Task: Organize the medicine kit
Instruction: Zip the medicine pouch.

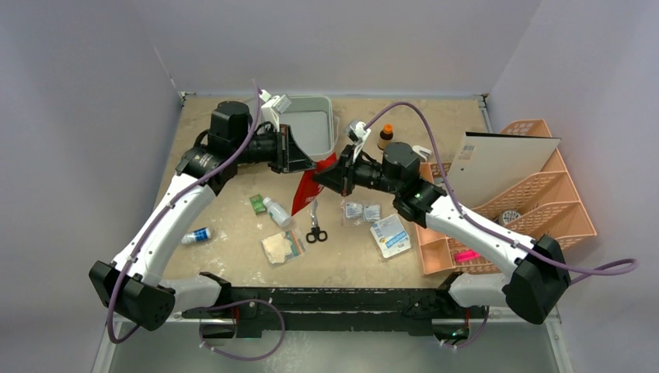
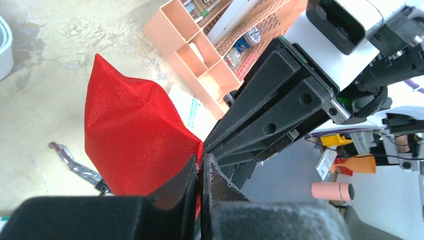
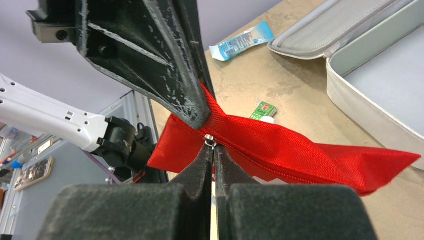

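The red pouch [image 1: 309,185] hangs in the air between both grippers, above the middle of the table. My left gripper [image 1: 305,163] is shut on the pouch's top edge; in the left wrist view the pouch [image 2: 135,135] is pinched at my left gripper [image 2: 202,161]. My right gripper [image 1: 326,177] is shut on the pouch's small metal zipper pull [image 3: 210,141], where the right gripper [image 3: 214,148] meets the pouch [image 3: 300,150]. The medicine kit [image 1: 312,130], a light-grey case, lies open behind the left gripper. It also shows in the right wrist view [image 3: 360,55].
Scissors [image 1: 315,231], a small white bottle [image 1: 277,211], a green packet [image 1: 257,203], a blue tube [image 1: 197,235], a clear bag [image 1: 282,246], sachets [image 1: 362,210] and a wipe packet [image 1: 390,235] lie below. A peach organizer [image 1: 536,206] stands right; a brown bottle [image 1: 385,137] behind.
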Robot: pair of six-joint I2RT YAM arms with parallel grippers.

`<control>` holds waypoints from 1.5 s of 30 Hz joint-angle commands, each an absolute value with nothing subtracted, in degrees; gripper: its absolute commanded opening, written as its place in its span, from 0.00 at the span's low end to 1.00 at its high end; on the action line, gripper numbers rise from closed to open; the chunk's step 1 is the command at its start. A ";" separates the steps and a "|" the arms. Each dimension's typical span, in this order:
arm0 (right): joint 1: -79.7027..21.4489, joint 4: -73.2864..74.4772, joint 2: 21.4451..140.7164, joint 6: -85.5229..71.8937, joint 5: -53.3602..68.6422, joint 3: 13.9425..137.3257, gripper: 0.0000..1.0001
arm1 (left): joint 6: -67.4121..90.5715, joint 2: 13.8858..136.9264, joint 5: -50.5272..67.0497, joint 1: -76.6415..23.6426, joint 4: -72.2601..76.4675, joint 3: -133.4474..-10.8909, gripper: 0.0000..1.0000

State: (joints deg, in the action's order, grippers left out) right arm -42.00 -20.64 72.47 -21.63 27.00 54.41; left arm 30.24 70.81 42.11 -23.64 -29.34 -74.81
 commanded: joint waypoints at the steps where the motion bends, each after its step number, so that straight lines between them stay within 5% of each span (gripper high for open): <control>1: -41.75 -18.87 71.55 -21.62 21.04 53.27 0.00 | 21.57 70.09 41.94 -23.55 -33.20 -80.15 0.00; 16: -36.52 -10.43 75.72 -21.66 12.94 53.45 0.00 | 10.30 68.84 38.60 -23.55 -49.77 -89.94 0.00; 30: -32.73 -9.42 80.11 -21.65 11.98 55.47 0.00 | 12.89 66.88 31.69 -23.55 -49.05 -88.85 0.00; 45: -26.98 -14.24 80.75 -20.91 17.21 54.76 0.00 | 9.69 68.81 37.70 -23.47 -51.62 -89.32 0.00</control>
State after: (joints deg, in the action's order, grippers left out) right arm -31.16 -15.00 80.49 -22.85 19.55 55.44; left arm 12.08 69.23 31.99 -23.64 -49.06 -87.35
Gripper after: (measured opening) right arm 0.005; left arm 0.009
